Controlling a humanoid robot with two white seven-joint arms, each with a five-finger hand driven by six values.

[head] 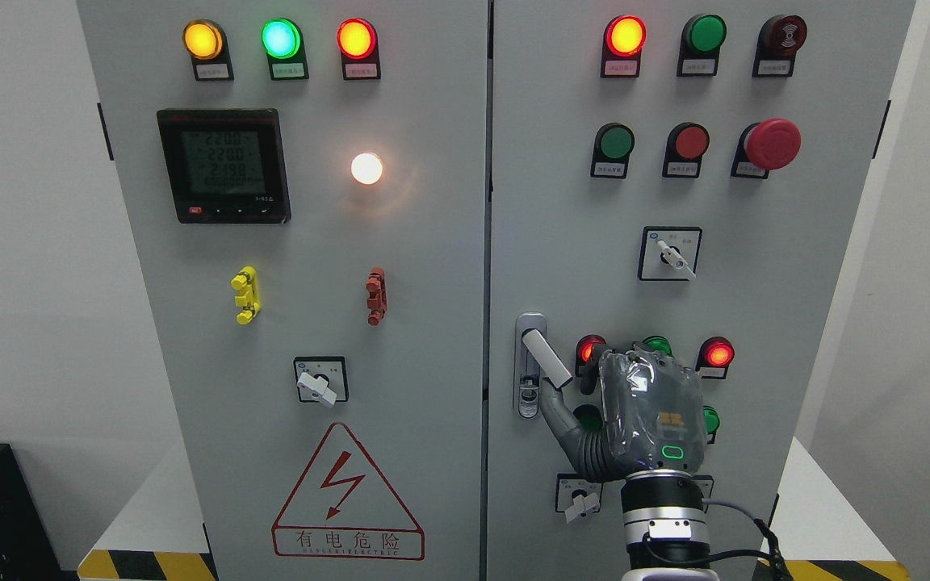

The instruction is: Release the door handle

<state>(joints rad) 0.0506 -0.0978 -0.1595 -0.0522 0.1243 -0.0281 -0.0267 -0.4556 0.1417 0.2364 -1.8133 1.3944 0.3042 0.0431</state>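
The grey cabinet's right door carries a door handle near its left edge. The handle's white lever is swung out and points down to the right. My right hand comes up from the bottom edge, its back toward the camera, just right of the lever's tip. Its thumb reaches up under the tip, and a dark curled finger stands slightly to the right of it. A narrow gap shows between that finger and the lever, and the hand is closed but holds nothing. My left arm is out of view.
Around the hand on the right door are lit red lamps, green buttons and a rotary switch. A red emergency stop sits higher up. The left door holds a meter, a rotary switch and a warning triangle.
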